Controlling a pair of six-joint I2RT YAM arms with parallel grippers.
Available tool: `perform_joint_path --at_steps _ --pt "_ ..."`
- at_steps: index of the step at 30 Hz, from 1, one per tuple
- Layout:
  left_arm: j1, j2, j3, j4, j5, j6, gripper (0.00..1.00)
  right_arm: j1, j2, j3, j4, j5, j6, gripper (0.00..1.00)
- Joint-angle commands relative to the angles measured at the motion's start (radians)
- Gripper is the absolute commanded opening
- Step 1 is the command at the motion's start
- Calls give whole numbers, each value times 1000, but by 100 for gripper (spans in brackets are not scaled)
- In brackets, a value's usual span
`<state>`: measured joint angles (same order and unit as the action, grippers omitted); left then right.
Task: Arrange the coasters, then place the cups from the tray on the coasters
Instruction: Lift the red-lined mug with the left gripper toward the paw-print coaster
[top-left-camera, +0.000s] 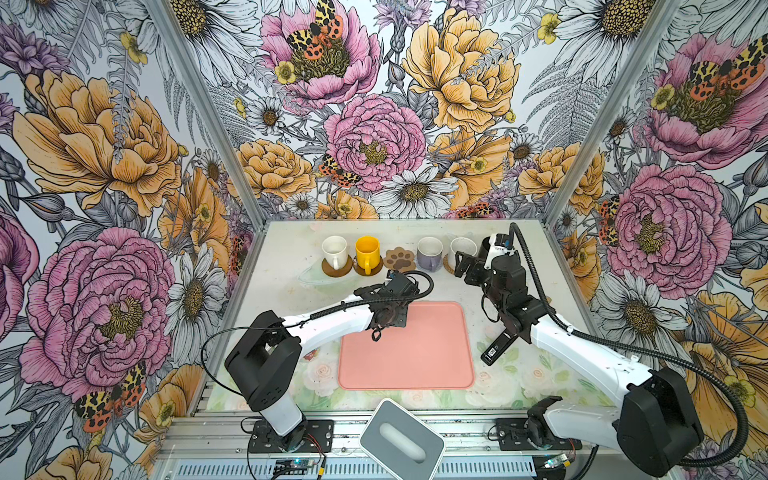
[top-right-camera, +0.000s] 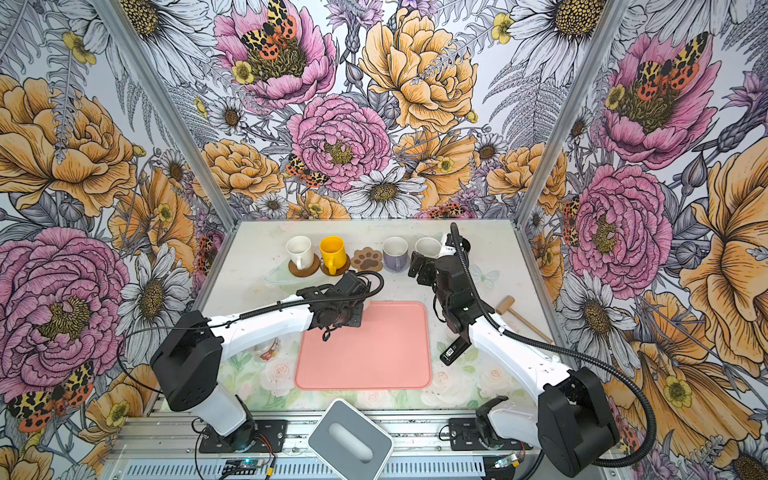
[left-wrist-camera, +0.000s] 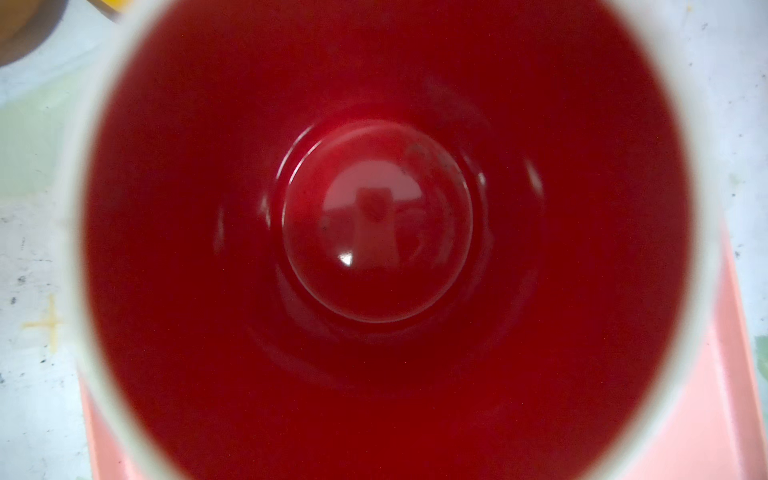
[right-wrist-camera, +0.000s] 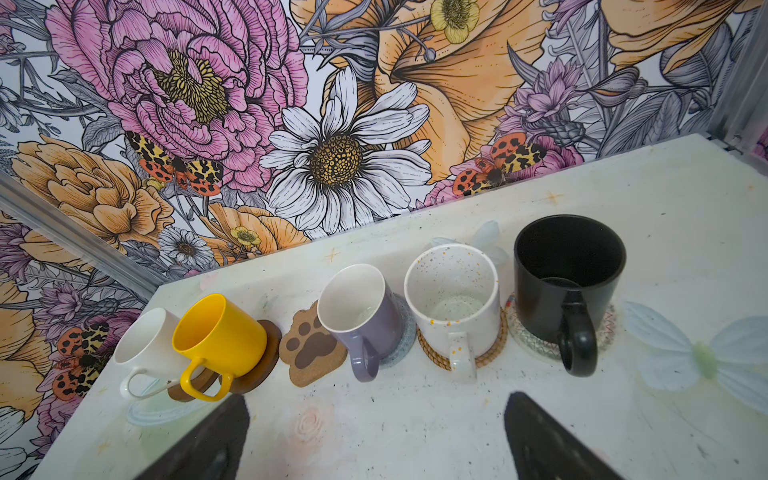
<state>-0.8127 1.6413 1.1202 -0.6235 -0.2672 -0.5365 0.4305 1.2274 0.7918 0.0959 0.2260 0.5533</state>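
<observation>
Left wrist view: red inside of white cup (left-wrist-camera: 378, 224) fills the frame, over a corner of the tray (left-wrist-camera: 685, 415); no gripper fingers show. In both top views the left gripper (top-left-camera: 390, 311) sits over the tray's upper-left corner and covers that cup, so I can't tell its grip. Right gripper (right-wrist-camera: 378, 399) is wide open and empty, near the cup row. Black cup (right-wrist-camera: 569, 270) on lacy coaster (right-wrist-camera: 521, 332) is plain only in right wrist view. Paw coaster (top-left-camera: 399, 258) is bare. Mallet (top-right-camera: 519, 316) shows in a top view.

Floral-papered walls (top-left-camera: 374, 124) all round — pale, scuffed tabletop (top-left-camera: 286, 249) below.
</observation>
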Motion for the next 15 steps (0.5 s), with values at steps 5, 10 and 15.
perform_joint_path --at_steps 5,10,15 --pt "28 5 92 93 -76 24 0 -6 12 7 11 -12 -2 98" --pt "54 39 136 118 -88 43 0 -8 11 6 10 -14 -2 98" --pt "72 104 217 123 -113 71 0 -9 12 5 10 -16 -2 98"
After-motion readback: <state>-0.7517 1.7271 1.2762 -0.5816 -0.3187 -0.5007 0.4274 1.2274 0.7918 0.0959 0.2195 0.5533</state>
